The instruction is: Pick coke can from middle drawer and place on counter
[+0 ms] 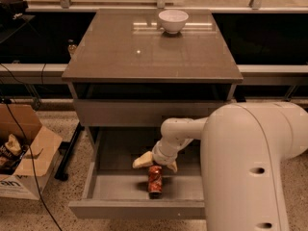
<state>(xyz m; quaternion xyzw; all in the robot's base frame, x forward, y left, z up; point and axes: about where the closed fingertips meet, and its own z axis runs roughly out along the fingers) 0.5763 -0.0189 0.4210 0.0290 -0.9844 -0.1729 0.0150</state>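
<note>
The coke can (155, 179), red with whitish markings, sits on the floor of the open middle drawer (120, 186), near its front panel. My gripper (157, 164) is inside the drawer just behind and above the can. It is open, with one pale finger (142, 160) spread to the left and the other (172, 167) to the right. The can's top lies close below the gap between them. The counter (144, 52) is the glossy grey-brown top of the cabinet above.
A white bowl (173, 20) stands at the back of the counter. My bulky white arm (245, 167) fills the lower right. An open cardboard box (24, 153) and cables lie on the speckled floor to the left. The upper drawer front (144, 112) is closed.
</note>
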